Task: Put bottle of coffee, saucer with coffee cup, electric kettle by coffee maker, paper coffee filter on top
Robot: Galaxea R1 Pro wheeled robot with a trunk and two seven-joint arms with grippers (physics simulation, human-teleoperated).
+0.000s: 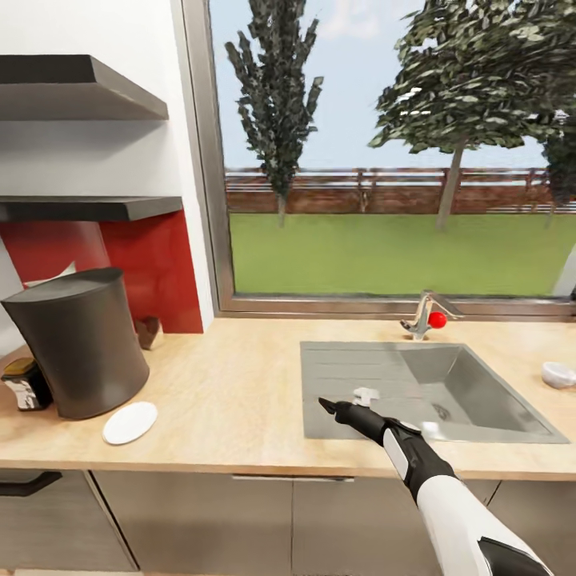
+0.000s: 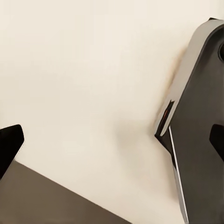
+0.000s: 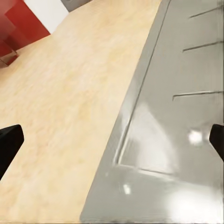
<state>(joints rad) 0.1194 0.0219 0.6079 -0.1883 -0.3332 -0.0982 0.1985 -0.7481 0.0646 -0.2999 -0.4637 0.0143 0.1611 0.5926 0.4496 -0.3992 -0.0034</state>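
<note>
Saucer [image 1: 130,422] sits flat beside the coffee maker [image 1: 80,344] at far left, probably waiting for its cup. Right gripper [image 1: 330,406] hovers over the sink [image 1: 480,400] edge. Right wrist view: fingers wide apart, holding nothing. Left wrist view: left fingers also spread, empty.

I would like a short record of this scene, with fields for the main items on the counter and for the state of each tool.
coffee maker: dark, upright, at the left end of the countertop
saucer: white, flat on the countertop, right in front of the coffee maker
sink: grey, set into the countertop, tap behind it
right tool: open, empty, above the sink's left part
left tool: open, empty
coffee cup: white, on the countertop, right of the sink
kettle: cannot tell
</note>
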